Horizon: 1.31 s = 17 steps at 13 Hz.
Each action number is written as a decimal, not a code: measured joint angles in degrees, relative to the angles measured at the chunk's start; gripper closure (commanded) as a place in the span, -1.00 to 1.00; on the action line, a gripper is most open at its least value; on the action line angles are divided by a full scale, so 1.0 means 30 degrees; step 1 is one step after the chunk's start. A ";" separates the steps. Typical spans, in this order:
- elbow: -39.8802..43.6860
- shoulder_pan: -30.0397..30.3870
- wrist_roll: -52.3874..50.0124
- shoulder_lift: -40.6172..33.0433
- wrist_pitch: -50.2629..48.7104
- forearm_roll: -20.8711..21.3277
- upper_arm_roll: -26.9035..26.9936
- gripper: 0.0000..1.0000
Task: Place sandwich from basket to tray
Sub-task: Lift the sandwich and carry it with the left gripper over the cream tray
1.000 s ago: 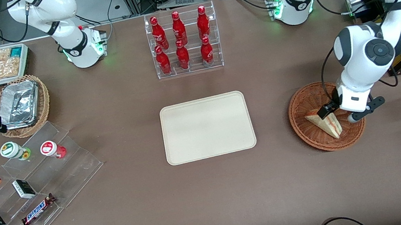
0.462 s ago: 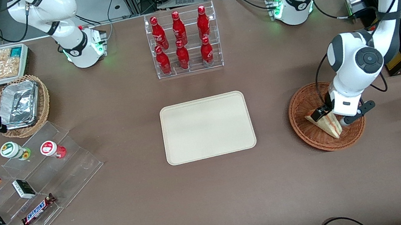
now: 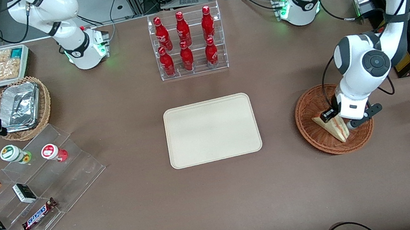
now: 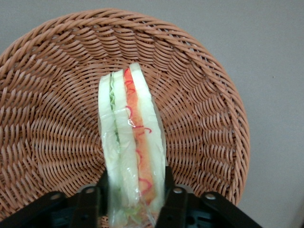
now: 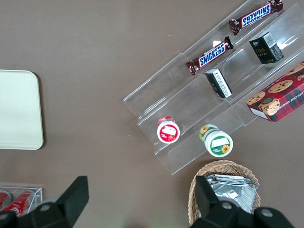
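Sandwich [image 4: 131, 147] between pincer [image 4: 134, 202] fingers, inside basket [image 4: 199, 114]

The whole table [image 3: 153, 207] is seen from high above in the front view, facing the two arm bases. The basket [image 4: 57, 95] and sandwich [image 4: 130, 142] are viewed closely from the left wrist, between the gripper [image 4: 133, 202] fingers. The snack rack is looked down on from the right wrist; the tray [image 5: 16, 109] is shared with the front view
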 measured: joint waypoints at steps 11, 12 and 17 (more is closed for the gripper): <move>0.8095 -0.0392 0.0141 -0.1054 -1.0214 0.0110 -0.3368 1.00; 0.8240 -0.0637 0.0114 -0.0930 -1.0213 0.0307 -0.3875 1.00; 0.9739 -0.4343 -0.3149 0.1318 -1.0193 0.1906 -0.4315 1.00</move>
